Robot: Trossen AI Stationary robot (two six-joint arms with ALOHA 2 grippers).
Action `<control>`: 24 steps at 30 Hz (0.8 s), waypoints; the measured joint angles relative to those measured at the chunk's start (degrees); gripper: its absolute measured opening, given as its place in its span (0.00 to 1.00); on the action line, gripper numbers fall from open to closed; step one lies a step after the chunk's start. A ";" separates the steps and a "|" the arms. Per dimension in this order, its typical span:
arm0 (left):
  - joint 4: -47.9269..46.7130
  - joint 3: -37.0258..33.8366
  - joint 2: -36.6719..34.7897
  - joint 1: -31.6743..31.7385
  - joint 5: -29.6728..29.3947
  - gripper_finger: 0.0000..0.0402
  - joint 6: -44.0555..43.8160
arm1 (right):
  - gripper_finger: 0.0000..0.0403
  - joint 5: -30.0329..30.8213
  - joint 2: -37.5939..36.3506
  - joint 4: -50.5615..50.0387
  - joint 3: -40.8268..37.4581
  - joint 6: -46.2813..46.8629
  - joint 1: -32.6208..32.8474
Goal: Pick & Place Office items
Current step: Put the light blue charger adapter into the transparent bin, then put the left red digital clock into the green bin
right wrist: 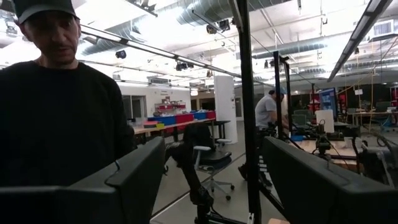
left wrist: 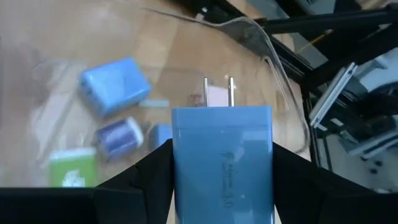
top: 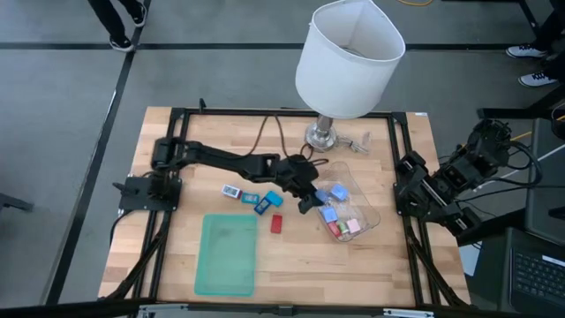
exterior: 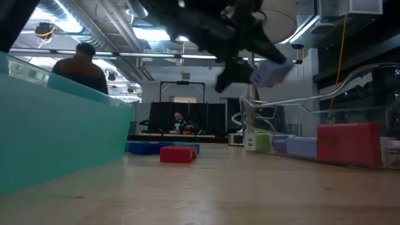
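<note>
Now | left fingers [left wrist: 222,180] clamp blue charger [left wrist: 222,155] | above tub rim [top: 375,216] | right fingers [right wrist: 211,180] spread

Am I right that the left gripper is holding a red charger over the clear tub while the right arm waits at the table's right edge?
Not quite: the charger in the left gripper is blue, not red, as the left wrist view shows. It is over the clear tub, and the right gripper waits at the right edge.
</note>
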 joint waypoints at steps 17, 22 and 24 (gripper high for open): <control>-5.36 11.50 6.32 0.44 -0.05 0.89 10.23 | 0.69 0.00 0.00 0.72 0.00 0.22 0.00; -18.07 15.19 5.15 1.08 -0.33 0.87 17.48 | 0.69 -0.19 0.00 0.72 0.00 0.37 0.00; -24.81 15.72 2.70 1.44 -1.94 0.85 22.33 | 0.69 -0.23 0.01 0.58 0.00 0.39 0.00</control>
